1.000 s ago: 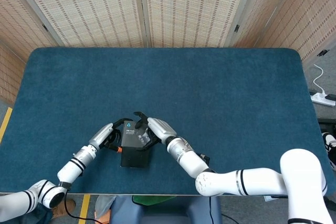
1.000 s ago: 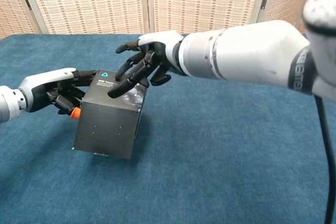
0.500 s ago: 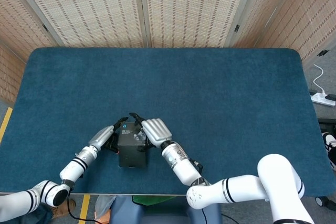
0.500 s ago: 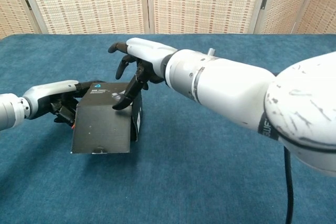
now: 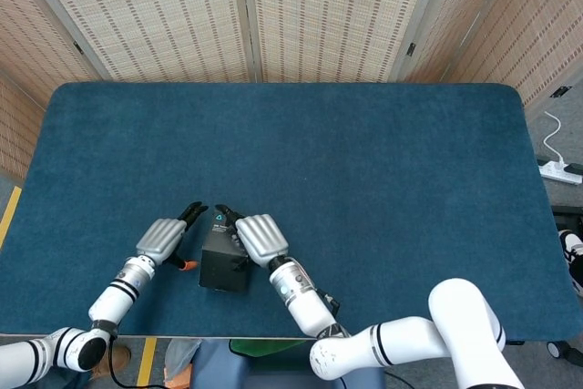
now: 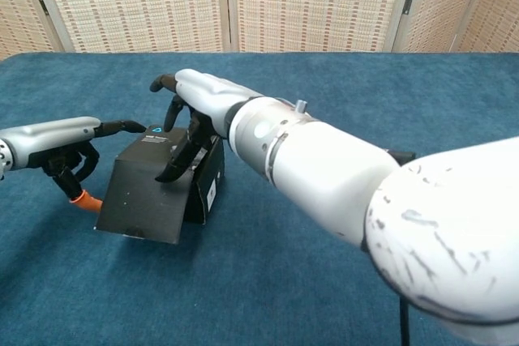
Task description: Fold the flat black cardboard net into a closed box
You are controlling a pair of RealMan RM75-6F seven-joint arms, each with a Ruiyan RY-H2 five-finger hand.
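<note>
The black cardboard box stands folded up near the table's front edge, with a blue triangle mark on its top and a white label on its right side. My right hand lies over the box from the right; its dark fingers press down on the top panel while one finger sticks out to the left. My left hand hovers just left of the box. One of its fingers points at the box's top corner, the others curl downward, and it holds nothing.
The blue cloth table stretches far behind and right of the box. Its front edge runs close below the box. Woven screens stand behind. A white power strip lies off the table at the right.
My left hand has let go of the box's left side and drawn back to the left. My right hand has slid further over the top panel. The box has shifted slightly toward the front.
</note>
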